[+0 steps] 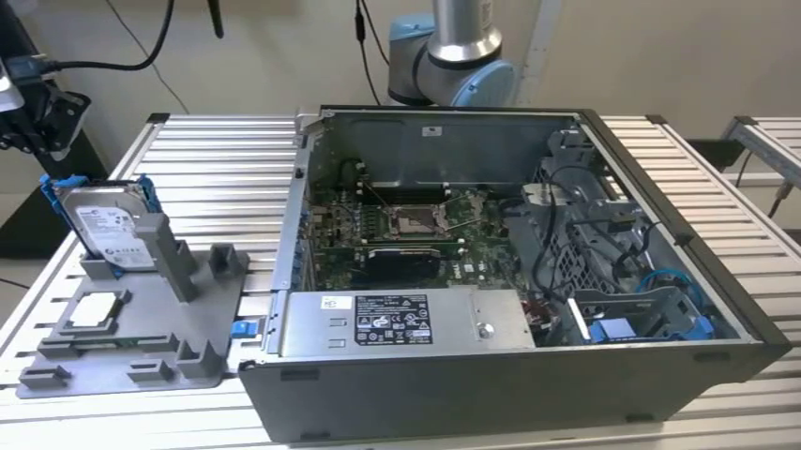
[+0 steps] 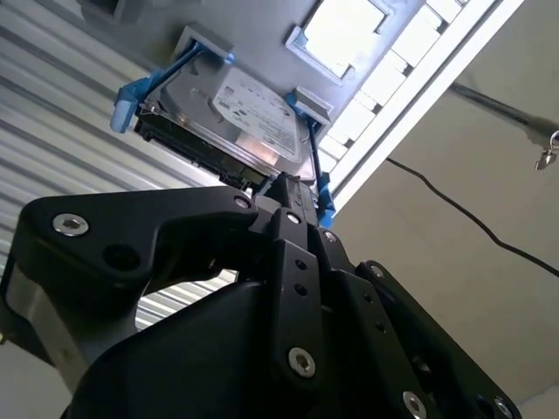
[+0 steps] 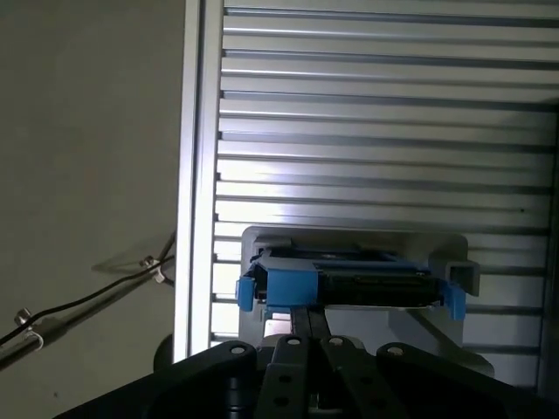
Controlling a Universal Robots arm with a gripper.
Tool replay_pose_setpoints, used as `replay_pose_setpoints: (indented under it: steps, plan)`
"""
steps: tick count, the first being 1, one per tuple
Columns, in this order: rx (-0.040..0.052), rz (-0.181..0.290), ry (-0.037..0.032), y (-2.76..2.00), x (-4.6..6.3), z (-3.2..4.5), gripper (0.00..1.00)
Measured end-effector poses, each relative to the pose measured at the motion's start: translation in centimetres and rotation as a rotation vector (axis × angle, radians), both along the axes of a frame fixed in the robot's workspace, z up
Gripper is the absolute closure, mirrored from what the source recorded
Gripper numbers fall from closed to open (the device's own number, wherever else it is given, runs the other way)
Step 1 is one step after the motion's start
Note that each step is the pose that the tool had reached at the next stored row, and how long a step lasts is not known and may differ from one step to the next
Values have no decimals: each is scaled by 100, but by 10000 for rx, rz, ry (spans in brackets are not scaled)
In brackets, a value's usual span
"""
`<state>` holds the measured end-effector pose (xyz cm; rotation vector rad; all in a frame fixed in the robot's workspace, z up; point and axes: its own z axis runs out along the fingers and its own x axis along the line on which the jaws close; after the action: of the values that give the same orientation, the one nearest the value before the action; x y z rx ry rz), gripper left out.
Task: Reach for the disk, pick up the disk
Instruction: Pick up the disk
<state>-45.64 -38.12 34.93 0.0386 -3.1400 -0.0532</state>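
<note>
Where the slatted table (image 1: 213,159) reaches the exterior view's left, the disk (image 1: 111,225) stands on edge in a grey holder (image 1: 150,328). Its label faces the camera, a blue bracket runs along both sides, and its long axis is close to upright with a slight lean. The holder alone supports it. From the centre to the exterior view's right sits an open computer case (image 1: 501,403), with the arm's base (image 1: 451,56) behind it at the upper middle of the frame.

In the second wrist view, the pincer (image 2: 293,185) points at the disk (image 2: 249,113), which lies straight ahead of the fingertips with its labelled face in sight. In the first wrist view, the disk (image 3: 349,286) is seen edge-on. Its upper edge lies across the line of the pincer (image 3: 306,312), so the long axis appears to run on from the tips. The tips aim nearer one bracketed end than the middle.

The pincer is narrow, its fingers drawn side by side, and it holds nothing. Tips and disk overlap in both wrist views, so contact cannot be told. The reach looks nearly complete, and the grasp is not yet made.
</note>
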Motion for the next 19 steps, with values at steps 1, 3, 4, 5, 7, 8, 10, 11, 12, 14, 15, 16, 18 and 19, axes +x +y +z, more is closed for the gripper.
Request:
replay_pose_setpoints:
  steps: [1,3,4,5,7,8,10,11,12,14,15,16,18,19]
  plan:
    - [-1,52,-3,0,0,0,100]
    - [0,375,-5,1,0,0,100]
    - [0,553,-5,1,-1,0,100]
    - [-1,734,-4,1,-1,0,100]
    - [0,1098,-4,1,-1,0,100]
    - [-1,1289,-4,1,-1,0,100]
    - [0,1656,-4,0,0,0,100]
    - [0,1840,-4,0,0,0,100]
    - [0,2015,-4,0,0,0,100]
    - [0,2379,-4,1,0,0,100]
    - [0,2561,-4,1,-1,0,100]
    - [0,2739,-4,1,0,0,100]
    - [0,3099,-4,1,0,0,100]
    - [0,3275,-4,0,0,0,100]
